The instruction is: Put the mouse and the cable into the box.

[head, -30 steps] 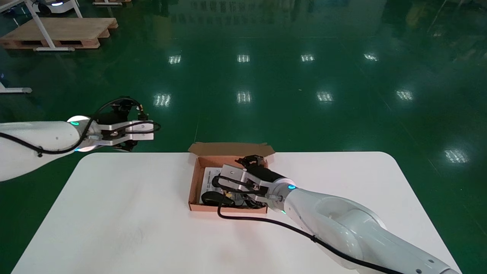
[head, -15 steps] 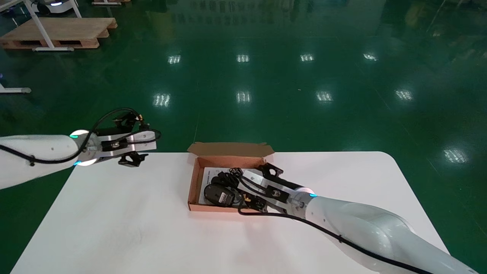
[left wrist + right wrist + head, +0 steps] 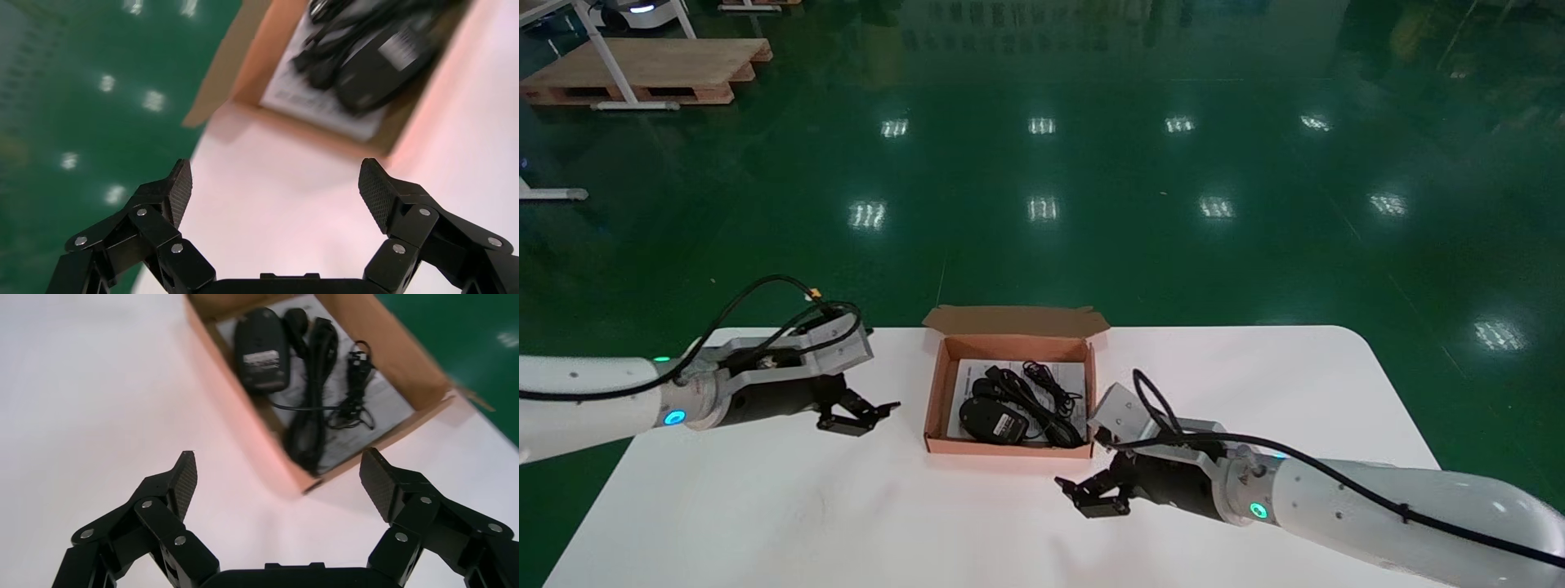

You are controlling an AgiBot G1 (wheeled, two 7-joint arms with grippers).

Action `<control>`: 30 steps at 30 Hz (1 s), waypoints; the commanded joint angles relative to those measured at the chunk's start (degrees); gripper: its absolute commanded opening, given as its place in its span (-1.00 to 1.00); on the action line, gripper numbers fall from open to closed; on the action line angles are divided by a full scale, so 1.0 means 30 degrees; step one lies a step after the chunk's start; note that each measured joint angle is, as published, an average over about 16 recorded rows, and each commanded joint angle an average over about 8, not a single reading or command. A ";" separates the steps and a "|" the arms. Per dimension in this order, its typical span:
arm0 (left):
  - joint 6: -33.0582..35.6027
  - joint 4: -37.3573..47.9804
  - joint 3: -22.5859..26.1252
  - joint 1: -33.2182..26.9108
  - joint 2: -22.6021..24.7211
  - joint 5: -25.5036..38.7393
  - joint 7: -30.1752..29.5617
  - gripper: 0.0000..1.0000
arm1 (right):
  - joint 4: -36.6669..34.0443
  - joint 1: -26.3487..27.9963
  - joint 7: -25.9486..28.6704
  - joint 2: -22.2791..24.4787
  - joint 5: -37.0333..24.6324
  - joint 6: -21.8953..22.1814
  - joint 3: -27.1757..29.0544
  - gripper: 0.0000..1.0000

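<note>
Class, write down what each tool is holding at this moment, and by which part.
Nothing is held. The left tool and right tool are both open and empty; the mouse and cable lie in the box.

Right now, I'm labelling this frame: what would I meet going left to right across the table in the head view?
Left pincer → box, at its left wall → mouse → right pincer. The cable overlaps the mouse's span, so it is left out.
</note>
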 commanded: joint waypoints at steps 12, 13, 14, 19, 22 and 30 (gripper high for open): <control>0.4439 -0.3035 -0.3750 0.2685 -0.1976 -0.4932 -0.0811 1.00 | 0.2038 -0.1461 -0.1478 0.3117 0.6039 -0.4980 0.3403 1.00; 0.4785 -0.3271 -0.4042 0.2894 -0.2130 -0.5316 -0.0874 1.00 | 0.2197 -0.1575 -0.1593 0.3360 0.6510 -0.5368 0.3668 1.00; 0.5131 -0.3508 -0.4334 0.3103 -0.2284 -0.5701 -0.0937 1.00 | 0.2356 -0.1689 -0.1708 0.3603 0.6981 -0.5756 0.3933 1.00; 0.6837 -0.4674 -0.5776 0.4135 -0.3044 -0.7596 -0.1249 1.00 | 0.3140 -0.2250 -0.2276 0.4801 0.9302 -0.7670 0.5241 1.00; 0.7865 -0.5377 -0.6643 0.4757 -0.3501 -0.8738 -0.1437 1.00 | 0.3611 -0.2589 -0.2619 0.5523 1.0699 -0.8822 0.6029 1.00; 1.0589 -0.7239 -0.8945 0.6404 -0.4714 -1.1764 -0.1935 1.00 | 0.4862 -0.3485 -0.3526 0.7436 1.4405 -1.1878 0.8117 1.00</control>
